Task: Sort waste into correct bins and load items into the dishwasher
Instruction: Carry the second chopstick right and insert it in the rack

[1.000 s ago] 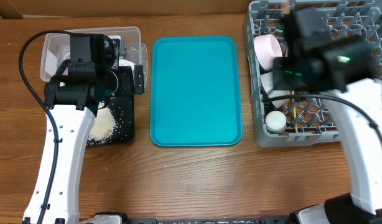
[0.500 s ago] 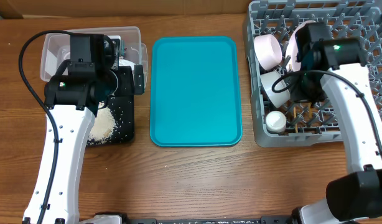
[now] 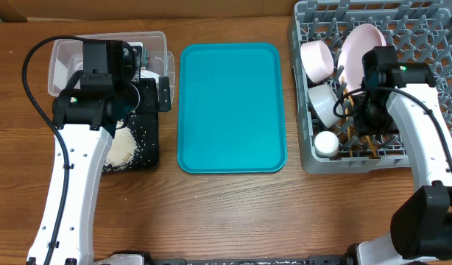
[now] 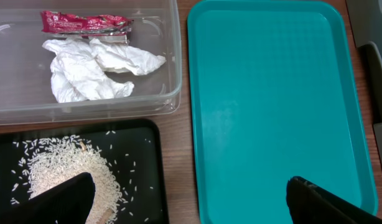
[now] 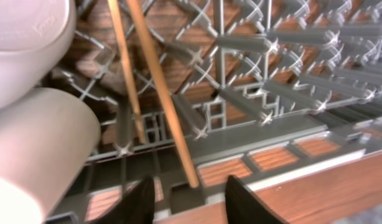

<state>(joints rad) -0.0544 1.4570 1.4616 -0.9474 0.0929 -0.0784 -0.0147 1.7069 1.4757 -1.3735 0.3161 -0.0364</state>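
Note:
The grey dish rack (image 3: 305,157) at the right holds the large plate (image 3: 362,43) on edge, the small plate (image 3: 317,60), the grey bowl (image 3: 325,104), the white cup (image 3: 327,143) and the chopsticks (image 3: 348,99). My right gripper (image 3: 368,141) is open low inside the rack, near its front wall. In the right wrist view one chopstick (image 5: 158,93) ends between the open fingers (image 5: 192,202). My left gripper (image 3: 145,96) is open and empty above the black tray (image 3: 149,143). The clear tub (image 4: 172,93) holds the red wrapper (image 4: 85,22) and the tissue (image 4: 94,68). Rice (image 4: 60,171) lies piled on the black tray (image 4: 144,149).
The teal tray (image 3: 232,107) lies between the bins and the rack, also in the left wrist view (image 4: 272,106). Upright pegs (image 5: 241,102) crowd round the right gripper. The cup's side (image 5: 41,155) is close on its left. Bare wooden table (image 3: 233,213) lies at the front.
My right arm has swung from the rack's back down toward its front wall, uncovering the large plate standing in the rack. The left arm has not moved.

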